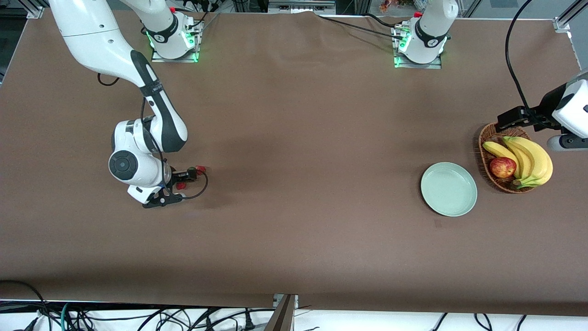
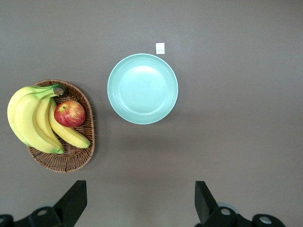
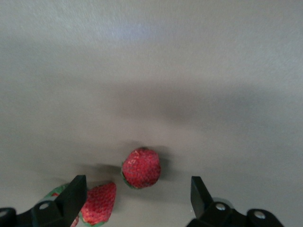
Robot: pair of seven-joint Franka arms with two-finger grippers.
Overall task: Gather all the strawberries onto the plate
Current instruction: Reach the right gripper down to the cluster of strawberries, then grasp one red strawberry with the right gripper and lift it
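Three light, soft strawberries point(image 3: 141, 168) lie at the right arm's end, so we'd pinch one gently across its middle with the gaping right gripper point(image 3: 137, 201); left gripper point(image 2: 138, 203) waits agape near the plate point(image 2: 142, 88).

Glossy smooth plate point(image 2: 142, 88); woven wicker basket point(image 2: 84, 142).

Honestly can't make out any writing, labels or numbers anywhere here. Nothing readable on anything in view.

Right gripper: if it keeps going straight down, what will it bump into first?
Probably the strawberry lying between the open fingers of the right gripper, with the brown table under it.
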